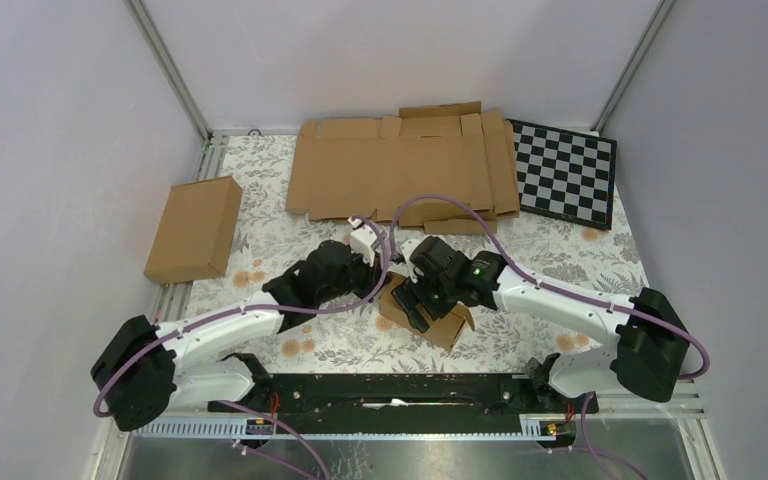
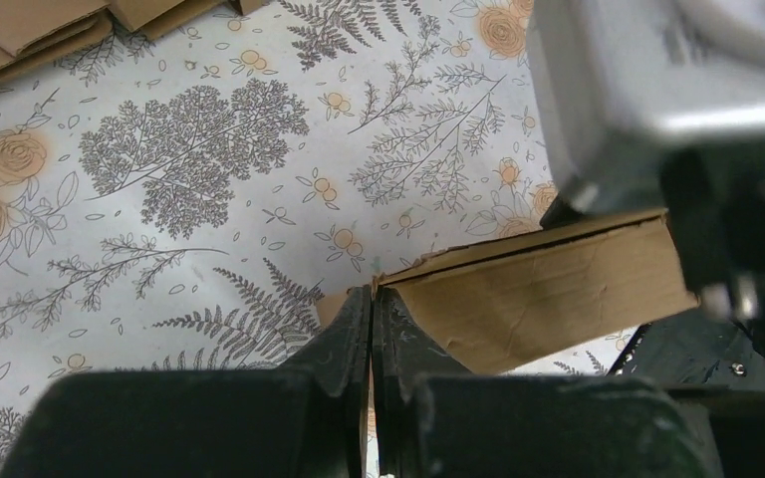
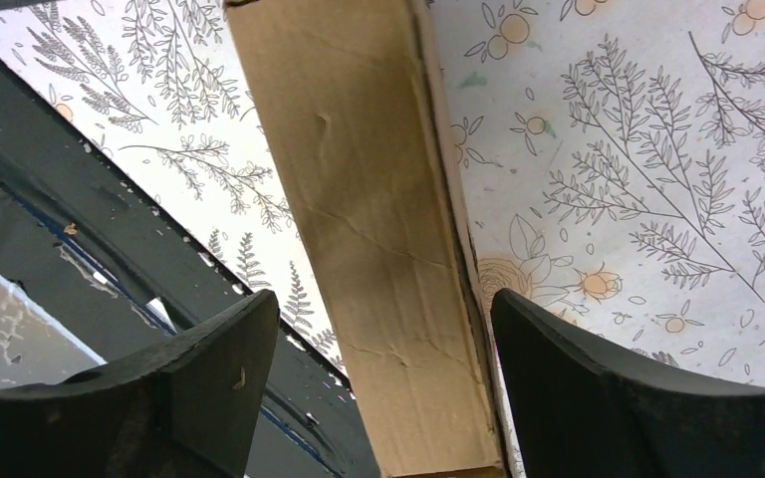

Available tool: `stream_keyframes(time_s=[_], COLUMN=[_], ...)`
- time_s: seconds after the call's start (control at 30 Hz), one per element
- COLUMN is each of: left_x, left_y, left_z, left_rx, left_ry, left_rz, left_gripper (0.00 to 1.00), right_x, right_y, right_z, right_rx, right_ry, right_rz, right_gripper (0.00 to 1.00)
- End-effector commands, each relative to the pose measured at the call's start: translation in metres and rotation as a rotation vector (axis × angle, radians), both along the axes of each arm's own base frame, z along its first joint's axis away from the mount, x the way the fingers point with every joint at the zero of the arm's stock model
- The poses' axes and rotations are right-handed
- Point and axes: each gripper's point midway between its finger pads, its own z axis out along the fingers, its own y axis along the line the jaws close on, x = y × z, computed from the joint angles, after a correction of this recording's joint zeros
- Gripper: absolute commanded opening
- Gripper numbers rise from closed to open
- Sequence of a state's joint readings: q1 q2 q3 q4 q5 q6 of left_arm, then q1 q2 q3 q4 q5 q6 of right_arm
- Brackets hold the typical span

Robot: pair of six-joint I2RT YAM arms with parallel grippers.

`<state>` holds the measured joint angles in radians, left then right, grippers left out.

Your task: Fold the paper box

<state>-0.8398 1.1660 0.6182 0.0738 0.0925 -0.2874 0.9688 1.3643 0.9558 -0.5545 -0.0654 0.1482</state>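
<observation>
Both arms reached inward over the floral table (image 1: 290,190), elbows low, wrists meeting at centre-front. The paper box (image 1: 443,327), part-folded, lay there just ahead of the bases.

L gripper (image 2: 372,299): fingers pressed together, tips touching a corner of the box (image 2: 548,289), wrist angled down from the left. Couldn't tell if any cardboard was pinched between them.

R gripper (image 3: 383,299): fingers spread wide, straddling a long box panel (image 3: 379,249) w/o touching it, coming in from the right.

Behind: flat cardboard sheets (image 1: 400,165), a checkerboard (image 1: 565,170) to their right, and a closed brown box (image 1: 195,228) at the left edge.
</observation>
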Motion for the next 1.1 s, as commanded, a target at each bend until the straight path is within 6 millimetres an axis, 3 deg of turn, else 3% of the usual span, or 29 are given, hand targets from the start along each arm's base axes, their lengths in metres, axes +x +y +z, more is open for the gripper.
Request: stream_keyframes(time_s=[0.0,0.23,0.5,0.73,0.83,1.07], left_x=[0.005,-0.001,0.008,0.002,0.000,-0.006], left_y=[0.000,-0.002,0.000,0.000,0.001,0.002], left_z=[0.023,0.018,0.021,0.008,0.006,0.000], left_rx=[-0.096,-0.129,-0.118,-0.122,-0.117,-0.121], left_ry=[-0.105,-0.094,-0.056,-0.044,-0.050,-0.079], left_rz=[0.049,0.106,0.262,0.271,0.276,0.284], left_gripper=[0.00,0.00,0.00,0.00,0.00,0.00], right_x=[0.009,0.011,0.013,0.013,0.016,0.014], right_y=[0.001,-0.007,-0.014,-0.018,-0.021,-0.034], right_z=[0.015,0.017,0.014,0.014,0.020,0.041], right_rx=[0.022,0.017,-0.009,-0.014,-0.008,0.006], right_ry=[-0.056,-0.083,-0.091,-0.102,-0.124,-0.150], right_rz=[-0.039,-0.074,-0.113,-0.126,-0.146,-0.194], right_gripper=[0.87,0.91,0.91,0.94,0.99,1.00])
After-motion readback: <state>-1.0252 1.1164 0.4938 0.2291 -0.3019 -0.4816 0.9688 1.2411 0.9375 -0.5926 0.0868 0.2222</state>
